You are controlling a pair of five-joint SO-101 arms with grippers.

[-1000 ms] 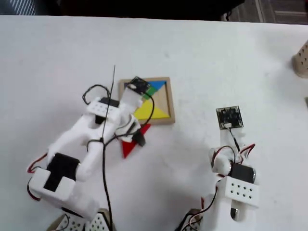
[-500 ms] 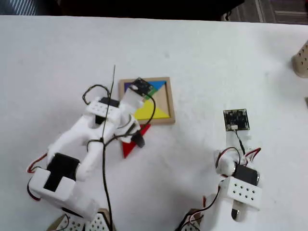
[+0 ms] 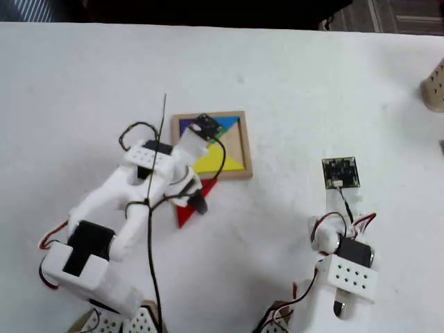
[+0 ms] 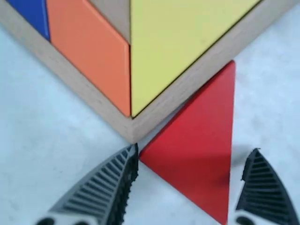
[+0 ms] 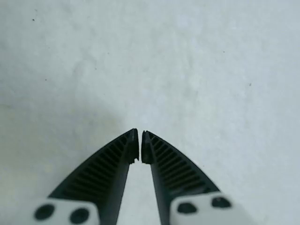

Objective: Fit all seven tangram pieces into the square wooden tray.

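Note:
The square wooden tray (image 3: 243,142) lies mid-table with yellow (image 3: 214,163), blue (image 3: 232,123) and green (image 3: 219,130) pieces in it. A red triangle (image 3: 184,214) lies flat on the table just outside the tray's near-left corner. My left gripper (image 3: 193,198) hangs over it. In the left wrist view that gripper (image 4: 194,151) is open, a finger on each side of the red triangle (image 4: 206,126), beside the tray's corner (image 4: 201,70) holding orange (image 4: 89,51) and yellow (image 4: 178,42) pieces. My right gripper (image 5: 139,134) is shut and empty over bare table.
The right arm (image 3: 345,269) sits at the near right, well away from the tray. A tan perforated object (image 3: 434,87) stands at the far right edge. A dark cable (image 3: 151,208) runs across the left arm.
The right arm drew a little to the right and nearer, then stayed still. The left wrist edged slightly toward the tray, and the red triangle kept its place.

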